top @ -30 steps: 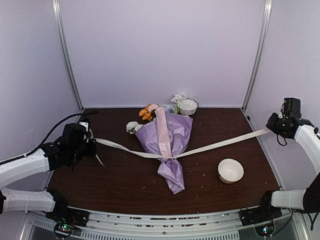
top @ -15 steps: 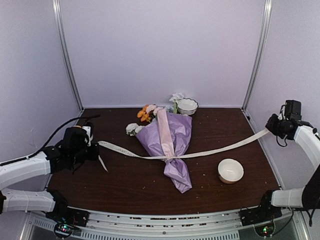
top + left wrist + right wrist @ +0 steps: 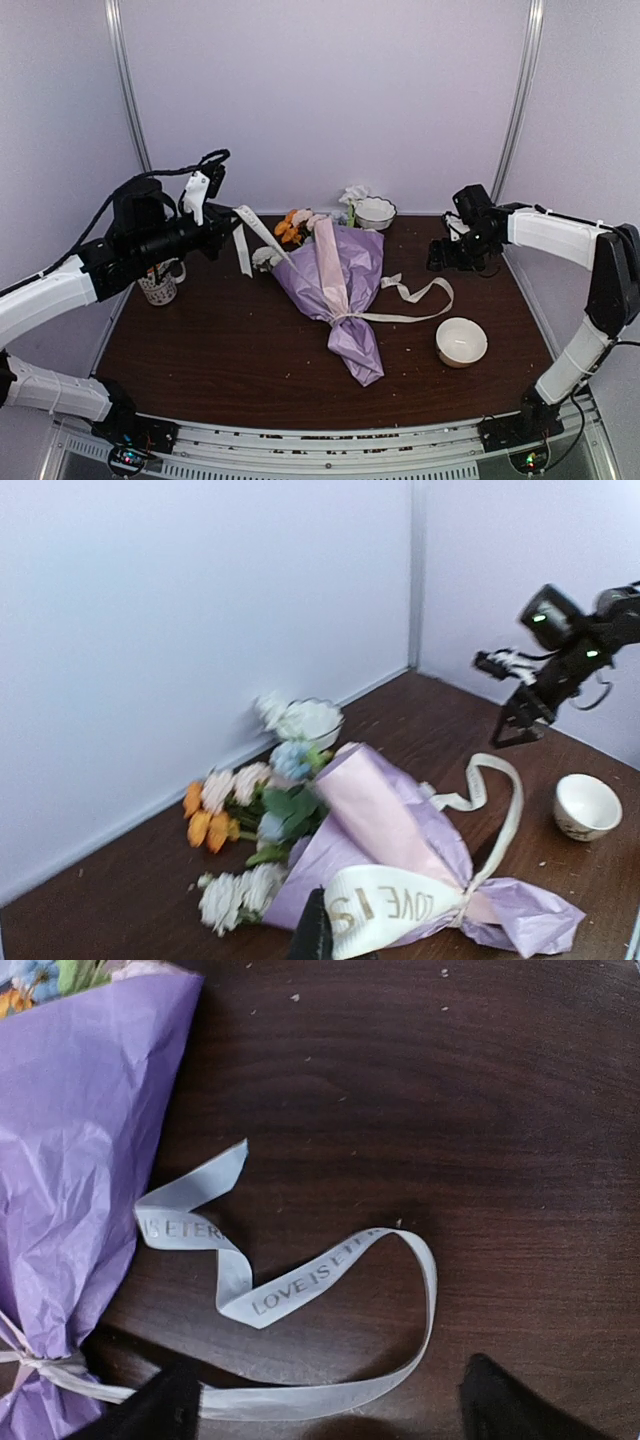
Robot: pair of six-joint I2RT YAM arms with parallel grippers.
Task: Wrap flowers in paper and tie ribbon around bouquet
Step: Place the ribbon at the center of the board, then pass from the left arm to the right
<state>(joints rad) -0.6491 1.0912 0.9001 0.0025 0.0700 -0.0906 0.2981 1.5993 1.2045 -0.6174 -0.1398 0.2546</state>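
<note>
Left gripper [image 3: 225,218] raised, clamped on ribbon [image 3: 300,1290] end running to the bouquet [image 3: 340,270] knot. Right gripper [image 3: 330,1400] fingers wide apart, holding nothing, other ribbon end loose on table [image 3: 220,340].

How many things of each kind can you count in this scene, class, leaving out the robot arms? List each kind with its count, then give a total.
bouquet: 1
ribbon: 1
bowls: 2 (front bowl, back bowl)
mug: 1
Total: 5
</note>
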